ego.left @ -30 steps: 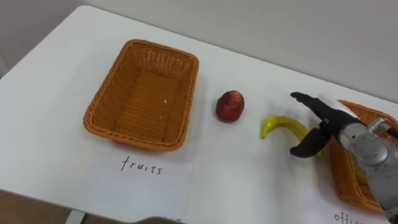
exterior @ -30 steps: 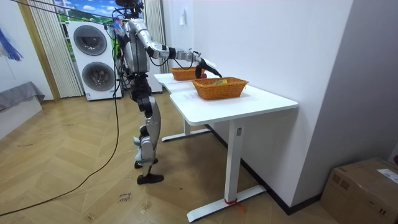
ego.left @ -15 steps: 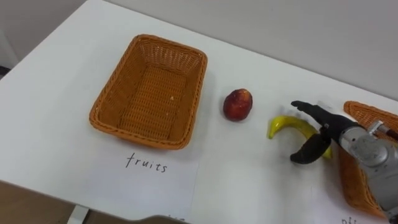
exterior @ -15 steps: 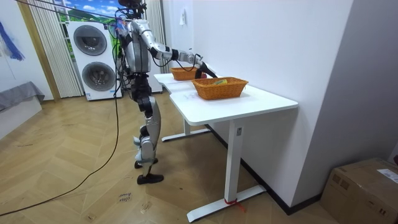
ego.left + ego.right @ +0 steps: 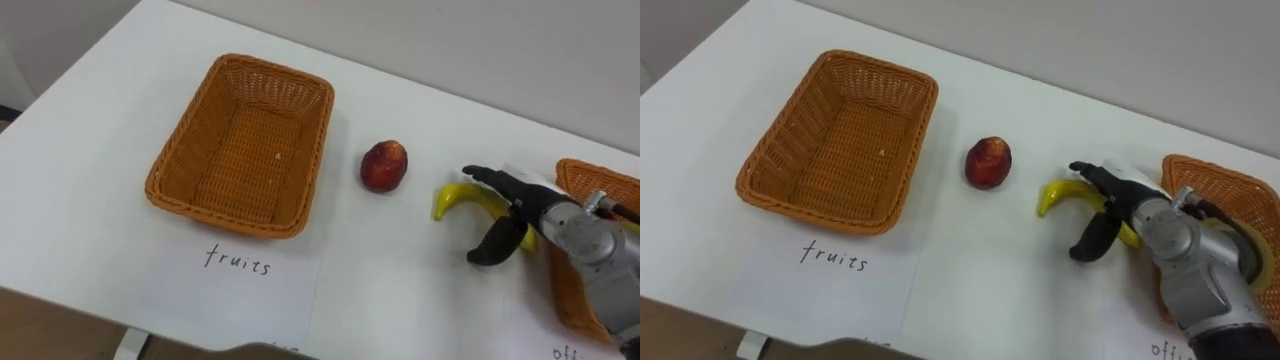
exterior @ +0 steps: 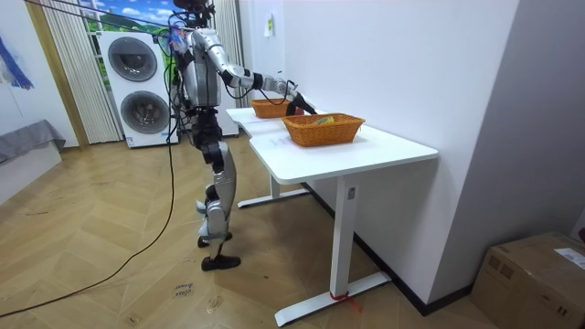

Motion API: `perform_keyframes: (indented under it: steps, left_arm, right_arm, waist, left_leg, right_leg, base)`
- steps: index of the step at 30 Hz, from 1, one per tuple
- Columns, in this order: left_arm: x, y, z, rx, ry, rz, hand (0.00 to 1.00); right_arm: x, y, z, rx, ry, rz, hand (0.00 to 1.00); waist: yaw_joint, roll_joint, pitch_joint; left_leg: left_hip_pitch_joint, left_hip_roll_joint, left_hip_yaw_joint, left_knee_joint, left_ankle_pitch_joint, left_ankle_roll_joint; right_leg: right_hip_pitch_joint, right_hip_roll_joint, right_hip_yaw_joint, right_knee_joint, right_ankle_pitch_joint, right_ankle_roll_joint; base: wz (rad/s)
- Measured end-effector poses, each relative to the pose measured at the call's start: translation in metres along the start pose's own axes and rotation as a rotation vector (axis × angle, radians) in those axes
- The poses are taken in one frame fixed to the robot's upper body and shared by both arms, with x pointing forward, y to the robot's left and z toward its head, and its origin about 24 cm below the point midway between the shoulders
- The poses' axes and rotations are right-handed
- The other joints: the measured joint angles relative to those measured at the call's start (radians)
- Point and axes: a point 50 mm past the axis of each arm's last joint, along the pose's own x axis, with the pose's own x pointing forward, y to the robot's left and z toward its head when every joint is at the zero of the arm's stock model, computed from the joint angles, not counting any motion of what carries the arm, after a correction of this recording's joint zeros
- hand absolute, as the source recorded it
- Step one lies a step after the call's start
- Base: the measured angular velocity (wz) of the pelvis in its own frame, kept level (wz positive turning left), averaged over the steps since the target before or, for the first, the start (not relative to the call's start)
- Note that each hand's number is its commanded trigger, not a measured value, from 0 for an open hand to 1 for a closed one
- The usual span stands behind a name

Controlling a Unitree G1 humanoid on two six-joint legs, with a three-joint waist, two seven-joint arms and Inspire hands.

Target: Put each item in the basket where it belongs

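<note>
The banana lies flat on the desk, between the red fruit and the right basket. Its tip end points toward the red fruit and its other end shows past the thumb of the right hand. That hand straddles the banana's right half. Its fingers reach over the far side and the thumb hangs on the near side. They are spread apart and not closed on anything, so the banana is not yet held.

The banana will probably feel light, with a firm but bruisable body and a smooth skin that can slide on the desk. Its curve lets it roll or pivot if it is pressed from one side alone. The thick middle looks the safest place to grip, pinched across its width between fingers and thumb with moderate force. The tapered tip would slip out more easily.

The red fruit sits alone, just right of the left basket, which is empty. It is round and likely to roll at a touch, so it would need a wrap from above rather than a side nudge.
</note>
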Motion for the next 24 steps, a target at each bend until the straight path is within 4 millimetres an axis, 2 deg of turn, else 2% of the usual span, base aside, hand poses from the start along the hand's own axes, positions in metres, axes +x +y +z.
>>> perform_keyframes:
  steps: [5, 13, 17, 24]
  left_arm:
    - [0.0, -0.001, 0.0, 0.003, 0.004, 0.006, 0.0]
    - [0.0, -0.002, -0.001, 0.008, 0.009, 0.004, 0.0]
    - [0.0, -0.002, 0.0, 0.006, 0.008, 0.005, 0.0]
    - [0.001, -0.004, -0.003, 0.004, 0.031, -0.006, 0.0]
  right_arm:
    - [0.003, -0.002, -0.002, 0.007, 0.017, 0.002, 0.0]
    - [0.006, -0.004, -0.003, 0.011, 0.027, 0.003, 0.0]
    - [0.007, -0.006, -0.003, 0.013, 0.03, 0.001, 0.0]
    - [0.011, -0.007, -0.009, 0.023, 0.057, 0.006, 0.0]
  waist:
    - [0.016, 0.001, 0.0007]
    - [0.016, 0.004, 0.0028]
    - [0.017, 0.007, 0.0051]
    - [0.017, 0.006, 0.0043]
  left_leg:
    - [-0.002, 0.0, -0.001, 0.002, 0.0, 0.0]
    - [-0.009, -0.003, -0.02, 0.007, 0.0, 0.0]
    - [-0.009, -0.004, -0.026, 0.008, 0.0, 0.001]
    - [-0.008, -0.005, -0.028, 0.008, 0.001, 0.001]
  right_leg:
    - [0.0, 0.0, 0.0, 0.001, 0.0, 0.0]
    - [0.005, -0.004, -0.029, 0.0, 0.0, 0.0]
    - [0.005, -0.005, -0.032, 0.0, 0.0, 0.0]
    - [0.01, -0.005, -0.033, -0.001, 0.0, 0.0]
  base:
    - [0.01]
    - [0.08]
    - [0.01]
    - [0.0]
